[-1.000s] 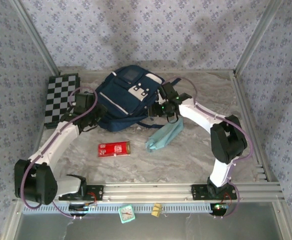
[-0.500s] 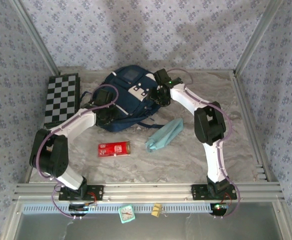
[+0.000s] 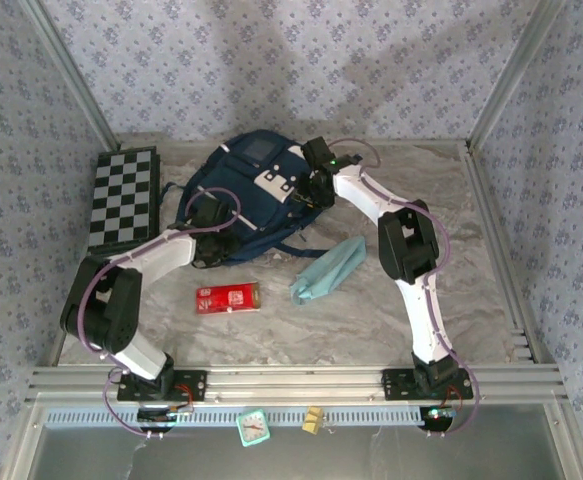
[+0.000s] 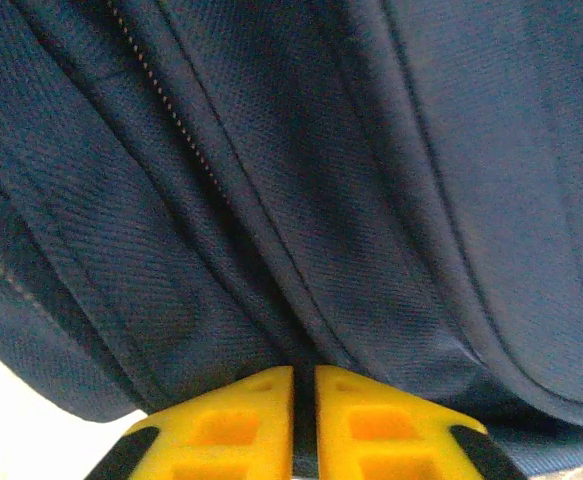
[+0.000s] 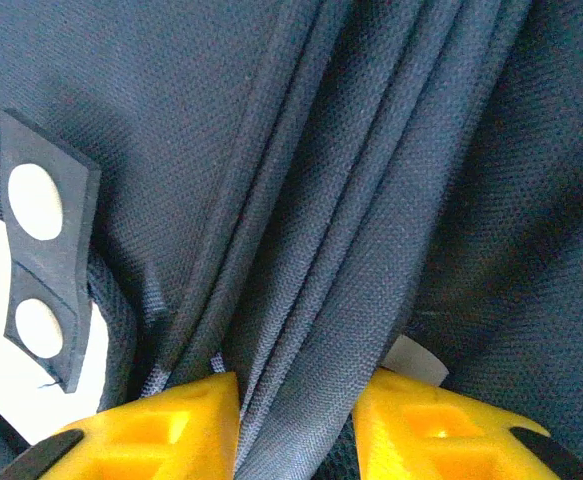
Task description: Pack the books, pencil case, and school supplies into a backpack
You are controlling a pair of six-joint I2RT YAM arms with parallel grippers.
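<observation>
Two arms reach the navy backpack (image 3: 251, 195) at the far side of the table (image 3: 371, 320). Almost closed, the left gripper (image 4: 304, 400) pinches a thin fold; the right gripper (image 5: 296, 410), wider, clamps bunched folds. The teal pencil case (image 3: 329, 268) and red box (image 3: 228, 297) lie nearer.

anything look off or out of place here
Yes: a small clock and a tiny block lie on the slotted strip past the near edge of the table, apart from the rest. The pencil case and red box lie unpacked on the table.
</observation>
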